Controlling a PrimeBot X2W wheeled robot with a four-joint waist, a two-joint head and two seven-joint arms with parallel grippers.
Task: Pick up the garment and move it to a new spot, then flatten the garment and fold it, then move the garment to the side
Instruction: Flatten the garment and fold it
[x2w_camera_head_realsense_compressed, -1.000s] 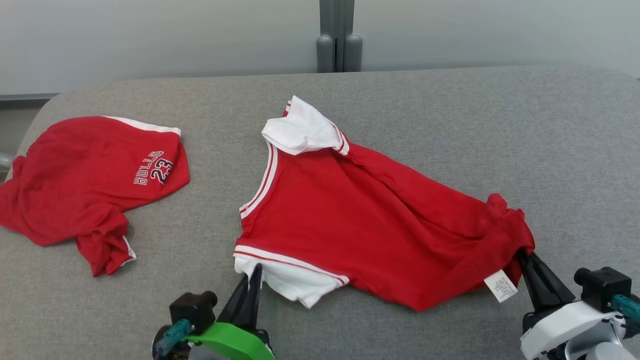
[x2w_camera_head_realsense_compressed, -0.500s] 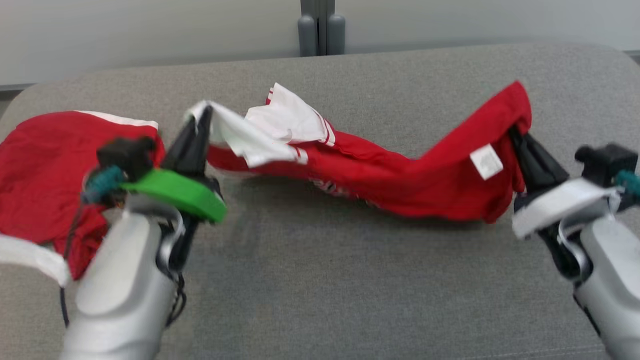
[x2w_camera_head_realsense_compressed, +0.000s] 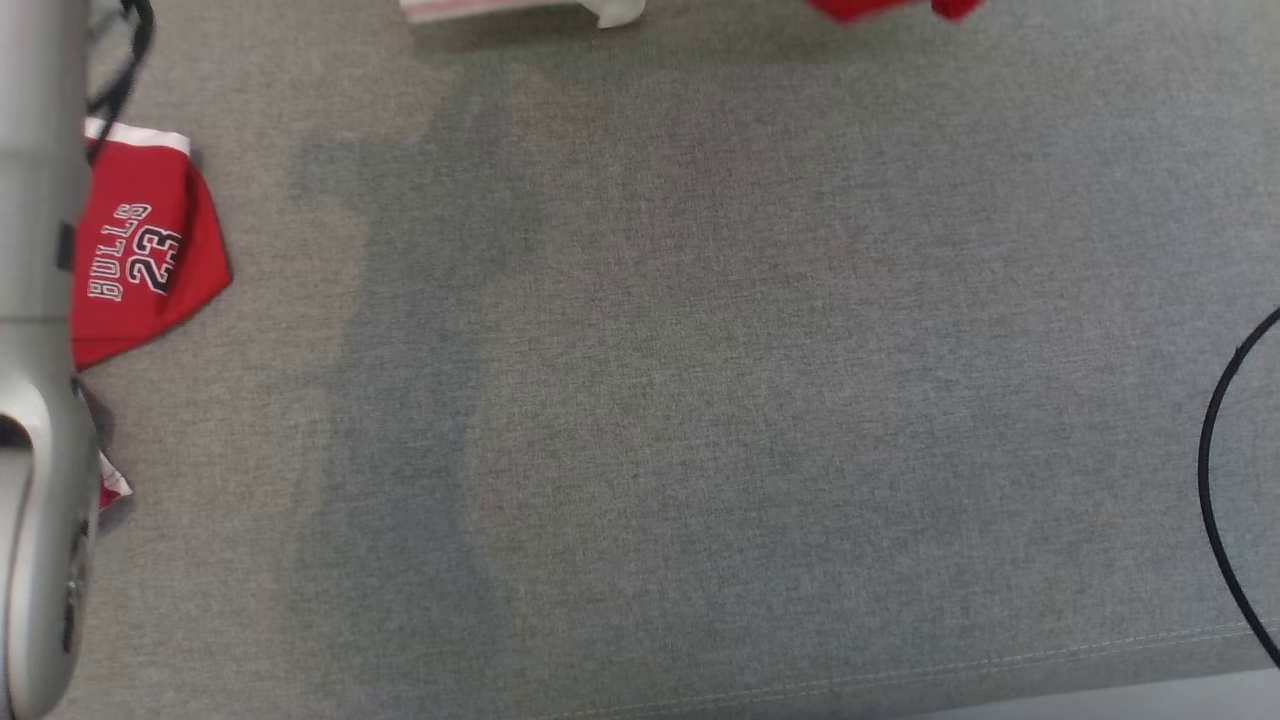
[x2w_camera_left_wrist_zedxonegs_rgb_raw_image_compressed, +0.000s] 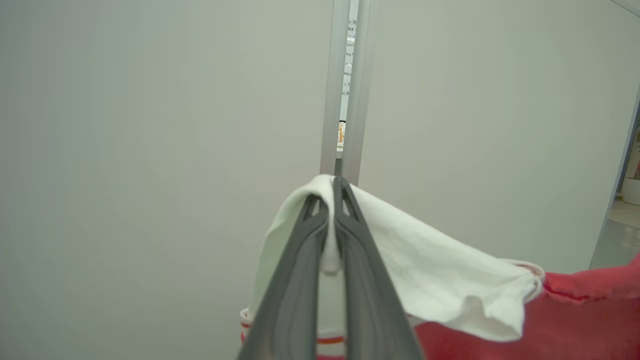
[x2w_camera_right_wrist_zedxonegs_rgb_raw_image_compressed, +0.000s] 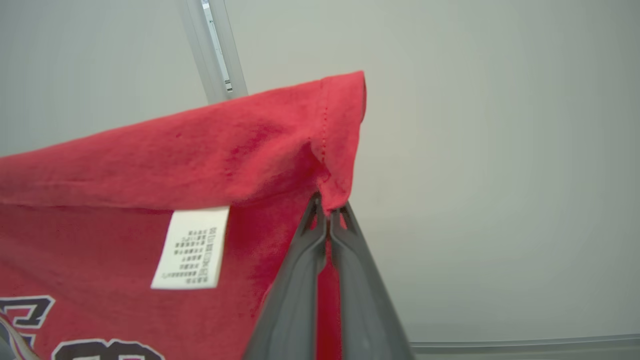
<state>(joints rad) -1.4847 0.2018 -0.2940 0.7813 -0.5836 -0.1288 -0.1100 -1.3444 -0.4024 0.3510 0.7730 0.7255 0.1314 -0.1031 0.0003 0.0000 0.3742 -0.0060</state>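
L gripper (x2w_camera_left_wrist_zedxonegs_rgb_raw_image_compressed: 331, 192) pinched tight on shirt's (x2w_camera_right_wrist_zedxonegs_rgb_raw_image_compressed: 225, 145) white sleeve, R gripper (x2w_camera_right_wrist_zedxonegs_rgb_raw_image_compressed: 328, 207) pinched tight on red hem corner, shirt hangs btwn them above table (x2w_camera_head_realsense_compressed: 700, 400), prob clear of it.

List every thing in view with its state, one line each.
garment, held in the air between both grippers.
left gripper, shut on the garment's white sleeve.
right gripper, shut on its red hem corner.
second red garment, lying on the table.
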